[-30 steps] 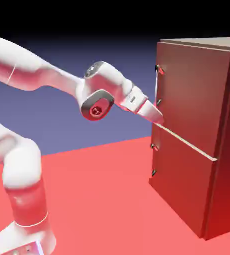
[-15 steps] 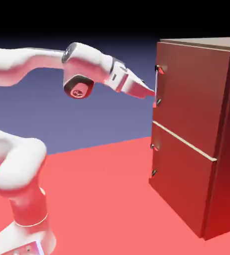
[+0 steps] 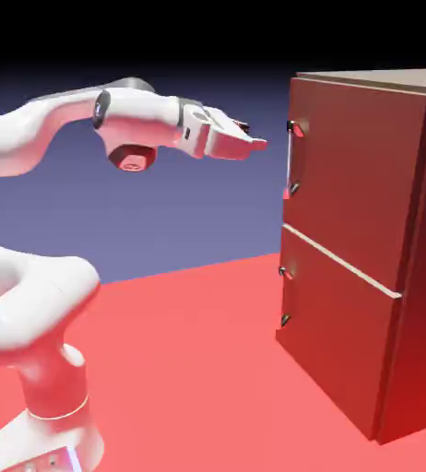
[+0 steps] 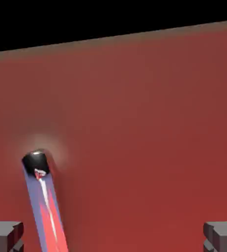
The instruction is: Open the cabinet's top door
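Fingers [image 3: 250, 142] stood spread wide and empty, level with the upper end of the silver bar handle [image 3: 292, 159] and just short of it, touching nothing. The top door [image 3: 350, 175] of the cabinet [image 3: 410, 277] sat shut at the exterior view's right on the red bench [image 3: 189, 369]. In the hand view the handle [image 4: 42, 197] ran beside the left fingertip [image 4: 5, 235], between the two.

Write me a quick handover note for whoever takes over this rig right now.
End effector: open, empty, level with the upper part of the top door, short of it and apart.
Handle: vertical silver bar at that door's near edge; in the hand view it sits left of centre, near the left fingertip, between the fingertips.
Cabinet: both doors shut.
Done: approach only.
Left: line up, grip the handle, pull the door open.
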You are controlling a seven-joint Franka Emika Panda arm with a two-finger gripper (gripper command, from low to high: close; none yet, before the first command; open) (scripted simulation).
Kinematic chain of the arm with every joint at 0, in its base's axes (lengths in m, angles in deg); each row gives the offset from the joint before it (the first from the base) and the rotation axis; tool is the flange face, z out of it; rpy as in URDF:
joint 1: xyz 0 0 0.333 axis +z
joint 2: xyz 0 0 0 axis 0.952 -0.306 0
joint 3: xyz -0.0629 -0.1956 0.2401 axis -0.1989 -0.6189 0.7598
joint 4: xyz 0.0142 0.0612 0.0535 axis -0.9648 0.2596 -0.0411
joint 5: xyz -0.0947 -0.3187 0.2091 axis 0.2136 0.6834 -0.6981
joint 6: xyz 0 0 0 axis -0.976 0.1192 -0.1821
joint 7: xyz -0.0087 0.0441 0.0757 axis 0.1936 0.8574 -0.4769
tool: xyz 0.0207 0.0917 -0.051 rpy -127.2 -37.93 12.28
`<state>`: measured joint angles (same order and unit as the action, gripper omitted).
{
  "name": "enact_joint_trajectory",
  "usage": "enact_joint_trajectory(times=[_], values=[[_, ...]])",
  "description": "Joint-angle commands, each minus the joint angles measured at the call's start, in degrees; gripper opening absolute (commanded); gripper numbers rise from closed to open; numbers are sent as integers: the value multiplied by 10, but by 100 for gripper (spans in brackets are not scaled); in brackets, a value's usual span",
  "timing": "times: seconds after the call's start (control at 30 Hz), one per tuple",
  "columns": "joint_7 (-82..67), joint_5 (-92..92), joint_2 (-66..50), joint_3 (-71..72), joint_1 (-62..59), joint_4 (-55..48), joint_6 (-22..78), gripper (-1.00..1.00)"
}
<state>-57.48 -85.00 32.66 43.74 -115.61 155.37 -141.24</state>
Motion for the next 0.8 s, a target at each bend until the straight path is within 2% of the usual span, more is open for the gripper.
enact_joint_trajectory(times=[0.0, 0.57, 0.73, 0.77], values=[[-11, -25, 10, 12, -11, -3, 4, 0], [-182, -415, 174, 204, -190, -47, 71, 0], [-191, -452, 165, 222, -282, -120, 88, 0], [-191, -452, 165, 222, -282, -120, 88, -100]])
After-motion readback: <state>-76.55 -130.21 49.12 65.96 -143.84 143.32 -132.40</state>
